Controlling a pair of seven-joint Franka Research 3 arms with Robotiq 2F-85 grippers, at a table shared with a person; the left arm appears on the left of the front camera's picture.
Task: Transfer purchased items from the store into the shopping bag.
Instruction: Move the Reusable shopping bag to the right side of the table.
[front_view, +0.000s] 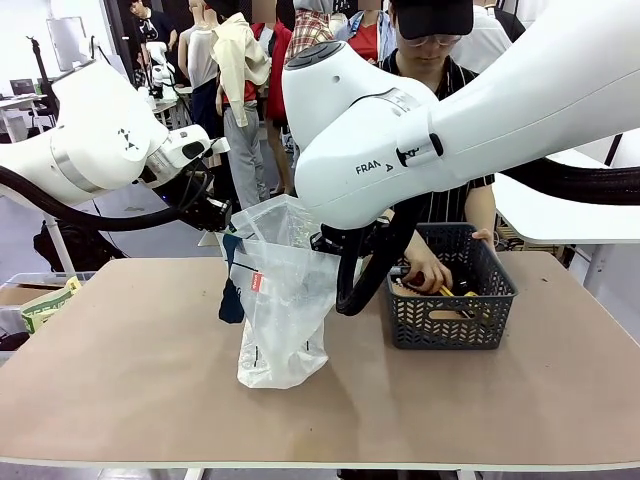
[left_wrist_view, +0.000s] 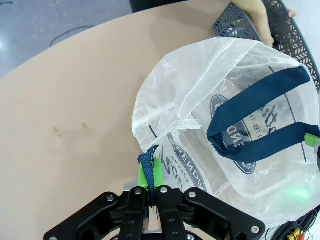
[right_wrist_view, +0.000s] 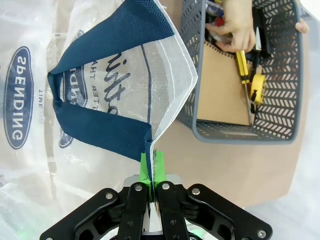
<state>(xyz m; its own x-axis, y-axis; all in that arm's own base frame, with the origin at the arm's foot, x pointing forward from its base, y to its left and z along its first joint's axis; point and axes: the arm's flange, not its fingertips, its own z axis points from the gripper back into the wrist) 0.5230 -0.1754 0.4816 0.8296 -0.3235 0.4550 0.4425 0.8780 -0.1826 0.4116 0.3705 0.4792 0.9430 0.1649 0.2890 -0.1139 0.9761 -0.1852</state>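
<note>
Tabletop (front_view: 120, 380): shopping bag (front_view: 285, 310) rim clamped in left tool (left_wrist_view: 150, 175), right tool (right_wrist_view: 152, 167).

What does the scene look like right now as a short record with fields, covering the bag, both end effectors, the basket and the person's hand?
Shopping bag: stands on the table, mouth held open
Left end effector: shut on the bag's dark trim
Right end effector: shut on the bag's rim at a handle's base
Basket: on the table, on the robot's right of the bag
Person's hand: inside the basket, among the purchased items
</note>
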